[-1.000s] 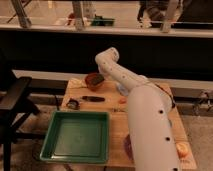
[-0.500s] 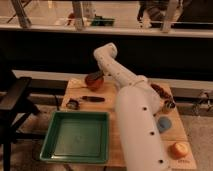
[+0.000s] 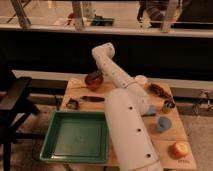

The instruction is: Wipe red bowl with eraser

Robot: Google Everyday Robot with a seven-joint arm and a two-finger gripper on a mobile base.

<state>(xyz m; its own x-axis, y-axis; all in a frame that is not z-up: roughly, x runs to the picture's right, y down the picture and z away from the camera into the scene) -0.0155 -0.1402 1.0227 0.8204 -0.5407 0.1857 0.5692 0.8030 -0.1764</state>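
Glossy red bowl (image 3: 93,80) at the far edge of the desk (image 3: 88,106), judged light, rigid and apt to skid, so you press gently inside its rim; your tool (image 3: 96,74) sits over it, closed, any eraser hidden.

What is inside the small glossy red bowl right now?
The gripper, fingers shut, is down at the small glossy red bowl by the wooden table's far edge. The dark gripper covers the bowl's inside, so no eraser can be seen.

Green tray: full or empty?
Empty: the green tray shows only its bare floor. The gripper is at the red bowl.
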